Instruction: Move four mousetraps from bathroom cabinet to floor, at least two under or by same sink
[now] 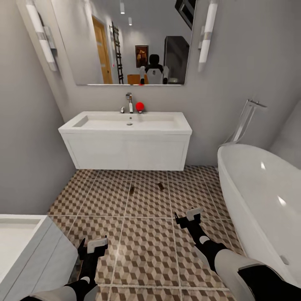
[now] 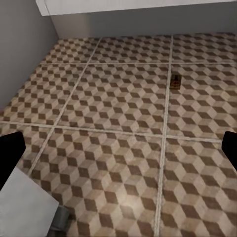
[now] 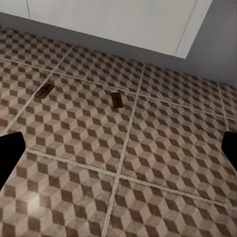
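Observation:
Two mousetraps lie on the cube-patterned bathroom floor (image 1: 146,246) just in front of the white vanity: one mousetrap (image 1: 132,190) left of centre, the other mousetrap (image 1: 161,186) a little to its right. The sink (image 1: 129,122) with its chrome faucet (image 1: 129,102) is mounted above them. My left gripper (image 1: 93,246) hangs open and empty over the tiles nearer me, and my right gripper (image 1: 188,217) is open and empty too. The right wrist view has both mousetraps (image 3: 45,91) (image 3: 117,99) ahead of the gripper (image 3: 118,153). The left wrist view has one mousetrap (image 2: 175,80) beyond the gripper (image 2: 118,153). The cabinet is in view.
A white oval bathtub (image 1: 267,200) fills the right side, with a floor-standing tap (image 1: 246,119). A white square fixture (image 1: 21,244) stands at my near left, close to the left arm. A red ball (image 1: 139,106) rests on the sink's back ledge. Grey walls close the left and back.

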Controlling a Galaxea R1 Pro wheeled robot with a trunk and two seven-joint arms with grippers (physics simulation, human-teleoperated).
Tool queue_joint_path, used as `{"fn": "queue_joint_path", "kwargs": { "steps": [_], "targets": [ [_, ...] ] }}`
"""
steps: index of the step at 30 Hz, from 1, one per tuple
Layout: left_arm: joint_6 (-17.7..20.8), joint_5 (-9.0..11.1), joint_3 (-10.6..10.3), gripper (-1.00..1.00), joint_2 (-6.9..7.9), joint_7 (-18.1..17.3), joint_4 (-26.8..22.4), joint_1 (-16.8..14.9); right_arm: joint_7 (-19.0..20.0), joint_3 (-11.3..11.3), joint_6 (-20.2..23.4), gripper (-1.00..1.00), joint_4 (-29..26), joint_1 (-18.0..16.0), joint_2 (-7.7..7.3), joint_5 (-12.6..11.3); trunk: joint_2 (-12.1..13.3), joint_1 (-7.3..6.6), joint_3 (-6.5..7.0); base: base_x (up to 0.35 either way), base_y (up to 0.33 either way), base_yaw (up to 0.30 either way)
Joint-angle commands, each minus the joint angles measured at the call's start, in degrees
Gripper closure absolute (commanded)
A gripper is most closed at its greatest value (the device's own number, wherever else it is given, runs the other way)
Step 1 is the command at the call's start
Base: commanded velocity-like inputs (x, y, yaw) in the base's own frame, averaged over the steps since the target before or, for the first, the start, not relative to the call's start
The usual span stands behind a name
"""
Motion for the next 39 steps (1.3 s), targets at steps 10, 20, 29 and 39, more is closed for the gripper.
{"fn": "queue_joint_path", "kwargs": {
  "steps": [10,20,29,39],
  "targets": [
    [0.2,0.5,-0.5,-1.0,-0.04,-0.1,0.2,-0.1,-0.4,0.0,-0.1,-1.0,0.1,0.0,0.01,0.6,4.0,-2.21,1.75,0.0,0.0,0.0],
    [0.3,0.5,-0.5,-1.0,-0.04,-3.3,0.2,0.0,-0.4,0.0,-0.1,-1.0,0.1,0.0,0.02,0.6,8.0,-4.4,3.55,0.0,0.0,0.0],
    [0.3,0.5,-0.5,-1.0,-0.01,-3.7,0.2,0.0,-0.4,0.0,-0.1,-1.0,0.1,0.0,0.01,0.6,11.6,-6.38,5.16,0.0,0.0,0.0],
    [0.3,0.5,-0.5,-1.0,0.04,-3.8,0.2,0.0,-0.4,0.0,-0.1,-1.0,0.1,0.0,0.01,0.6,15.6,-8.58,6.96,0.0,0.0,0.0]
  ]
}}
